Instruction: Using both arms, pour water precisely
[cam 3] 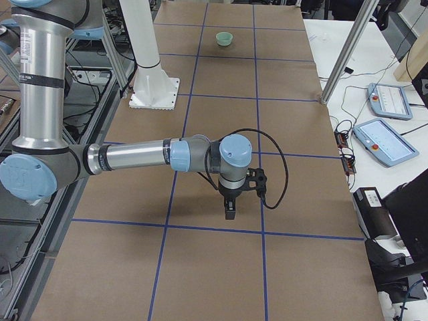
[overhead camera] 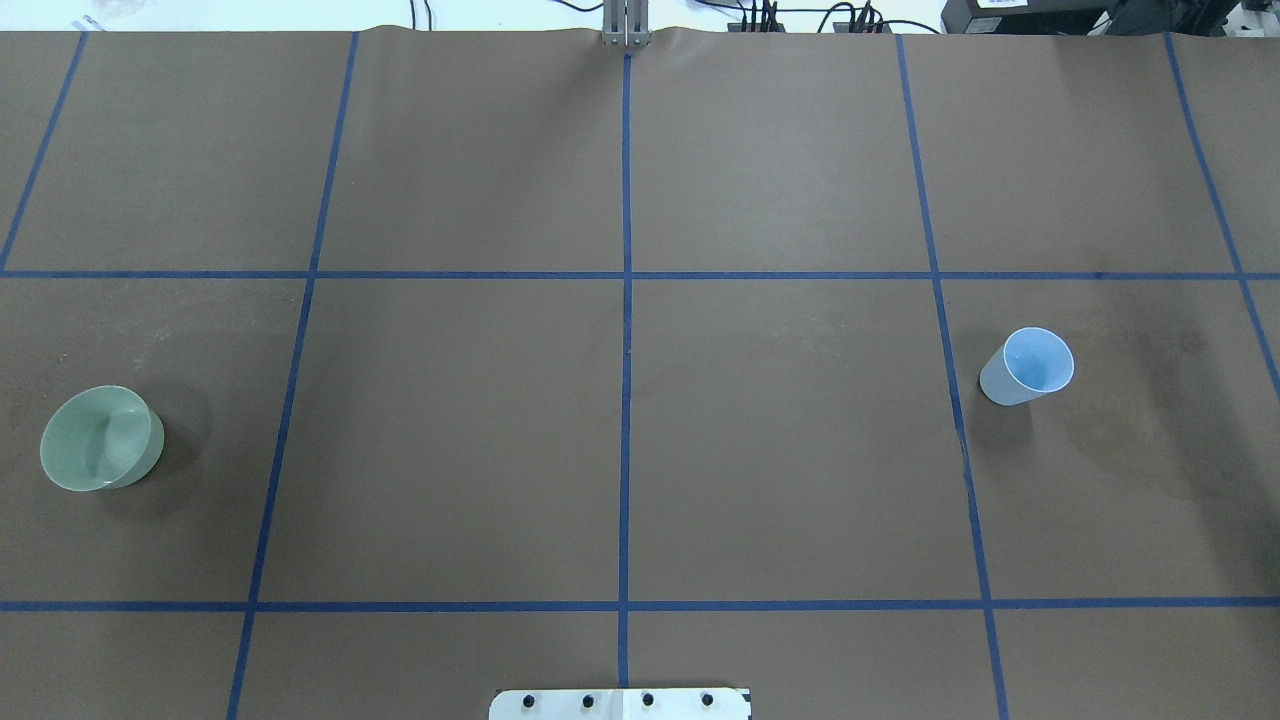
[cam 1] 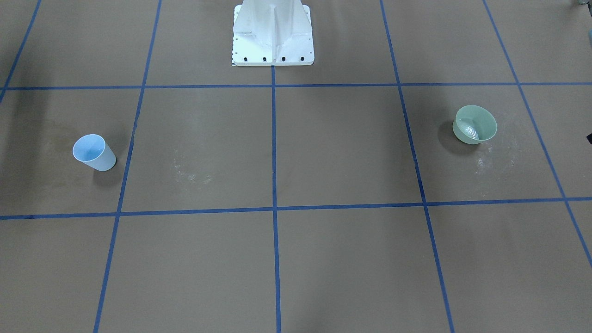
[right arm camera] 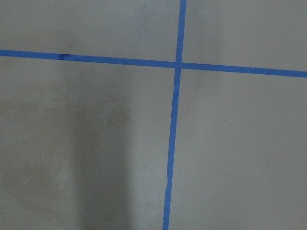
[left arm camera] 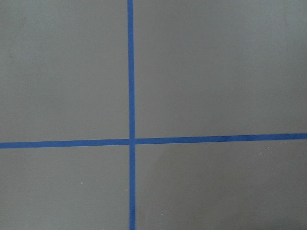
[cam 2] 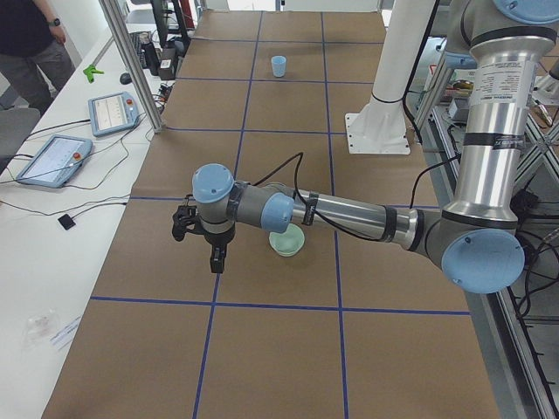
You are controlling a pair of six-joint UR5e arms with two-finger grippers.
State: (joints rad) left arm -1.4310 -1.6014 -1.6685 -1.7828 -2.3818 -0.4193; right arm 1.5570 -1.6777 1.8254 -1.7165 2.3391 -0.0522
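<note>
Brown-paper table [overhead camera: 780,450] with a blue tape grid [overhead camera: 627,400], white pedestal [overhead camera: 620,704] at the near edge. Mid-table, green bowl [overhead camera: 100,438] on the robot's left with water [cam 1: 469,132] glinting inside. Blue cup [overhead camera: 1028,365] on the right, well apart, two grid columns between. Left arm [cam 2: 349,214] reaches out high, left gripper [cam 2: 216,259] pointing down near the bowl. Right gripper [cam 3: 229,208] hangs over bare paper. Finger spread: cannot tell for either. Far side: cables at the table edge, desk with tablets [cam 2: 112,112], a person [cam 2: 35,44].
</note>
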